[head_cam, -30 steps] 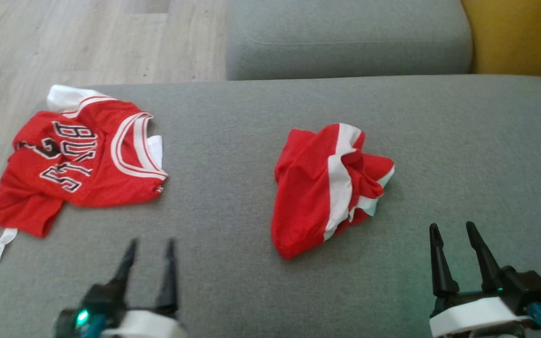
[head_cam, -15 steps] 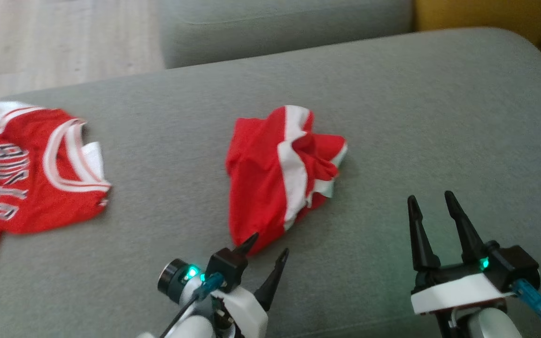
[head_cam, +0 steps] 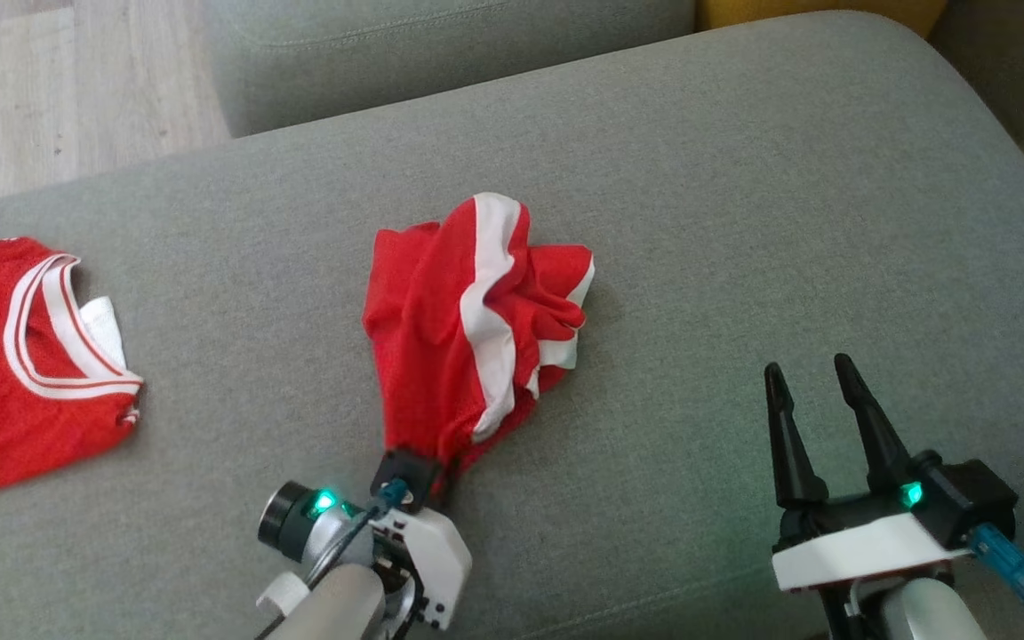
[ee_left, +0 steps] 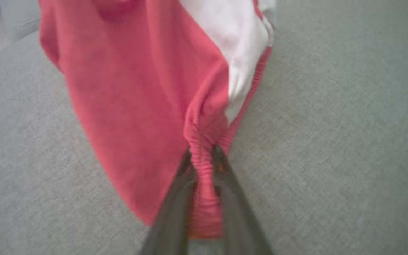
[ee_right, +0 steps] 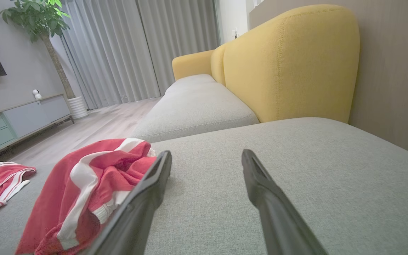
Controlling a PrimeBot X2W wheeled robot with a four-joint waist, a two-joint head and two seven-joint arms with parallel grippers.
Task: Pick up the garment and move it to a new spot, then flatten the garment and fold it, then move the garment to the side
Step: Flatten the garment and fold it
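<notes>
The garment point(head_cam: 459, 329) is a crumpled pair of red shorts with a white side stripe, lying mid-cushion on the grey sofa seat point(head_cam: 743, 222). My left gripper point(head_cam: 421, 464) is at its near end, and the cloth there is drawn to a point. In the left wrist view the two dark fingers pinch the ribbed red hem of the garment point(ee_left: 136, 88) in my left gripper point(ee_left: 202, 152). My right gripper point(head_cam: 805, 366) hovers open to the right of the shorts, holding nothing. In the right wrist view the garment point(ee_right: 83, 177) lies left of my right gripper point(ee_right: 207, 153).
A red jersey point(head_cam: 23, 356) with white trim lies at the left end of the seat. A second grey cushion point(head_cam: 441, 53) adjoins the far edge, with wooden floor point(head_cam: 59, 89) beyond. A yellow backrest point(ee_right: 289, 63) rises at the right. Bare seat lies right of the shorts.
The head camera has swung right. My left gripper moved from open by the seat's front to the shorts' near edge and closed on the hem. The right gripper stays open.
</notes>
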